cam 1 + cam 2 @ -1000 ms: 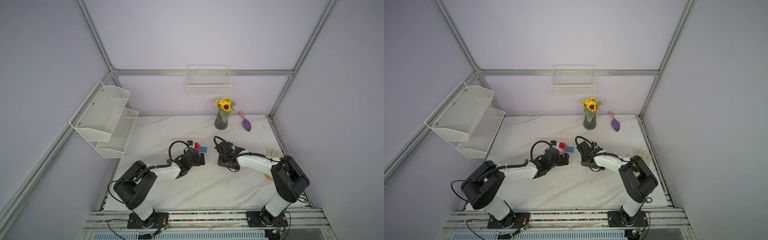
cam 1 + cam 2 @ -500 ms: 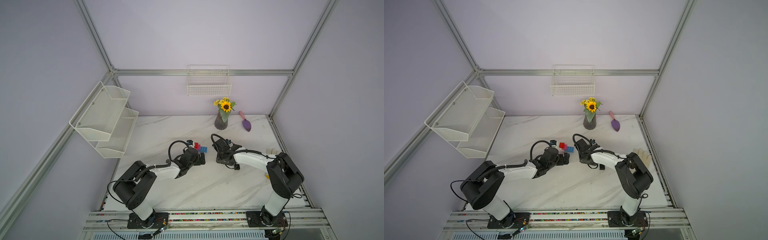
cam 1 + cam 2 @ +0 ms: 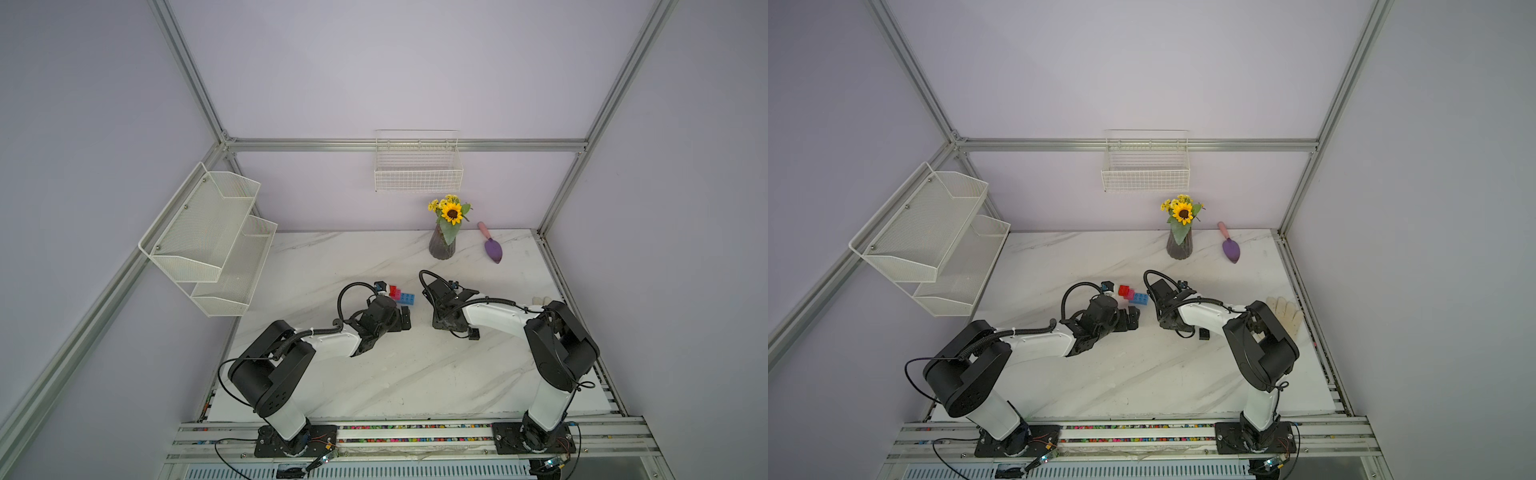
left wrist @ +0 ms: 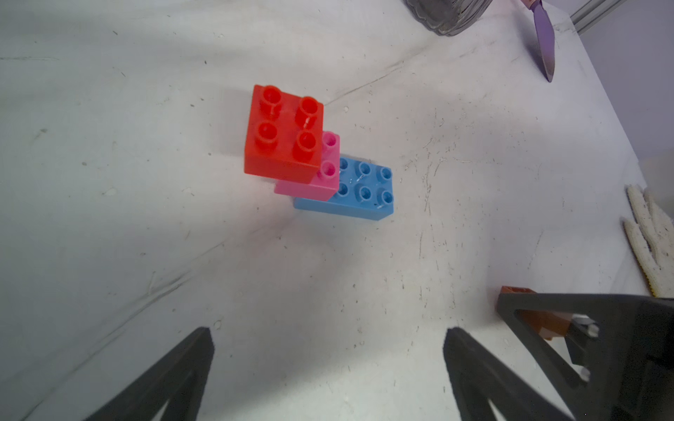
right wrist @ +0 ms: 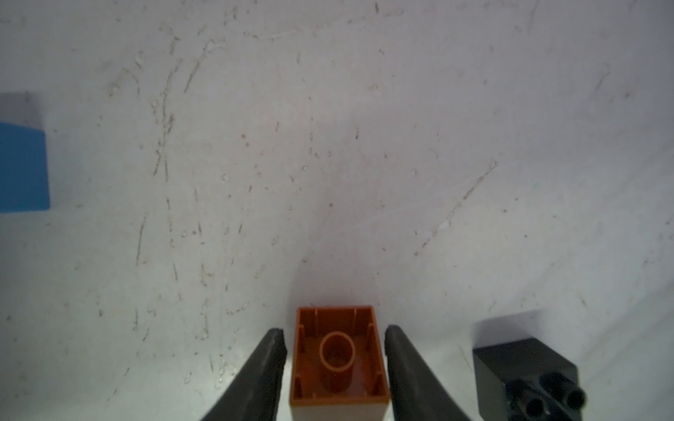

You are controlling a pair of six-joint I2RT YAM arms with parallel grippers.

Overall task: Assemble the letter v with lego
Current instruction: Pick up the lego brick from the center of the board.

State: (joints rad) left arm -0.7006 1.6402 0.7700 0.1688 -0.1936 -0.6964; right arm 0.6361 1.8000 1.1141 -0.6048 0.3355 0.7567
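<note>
Firstly, at the far left a white rack (image 3: 199, 232) hangs on the side wall, above the edge of the table (image 3: 374, 374). Next comes the left gripper (image 4: 328, 339), low over the table. Its jaws are spread wide and nothing is between them.

Just beyond it, near the middle of the table, stands the built part of the letter v: three joined bricks, like small stairs. The red brick (image 4: 284, 135) is the highest and the most to the left. It sits on the pink brick (image 4: 324, 182) and covers about half of it, so two pink studs show. The pink brick sits on the left end of the blue brick (image 4: 364, 189), which lies flat on the table.

To the right of the blue brick, apart from it, the right gripper (image 5: 334, 329) points down at the table. Its jaws are closing on the orange brick (image 5: 337, 364), one jaw on each side, and the hollow underside of this brick faces the wrist camera. Just beside it, further right, the black brick (image 5: 521, 368) stands upright, studs up, touching nothing. These two bricks are not yet joined to the stairs.

Near the rear wall stands a vase (image 3: 441, 247) with a sunflower, and to its right lies a purple trowel (image 3: 493, 250). A pale glove (image 3: 1283, 311) lies by the right edge of the table.
</note>
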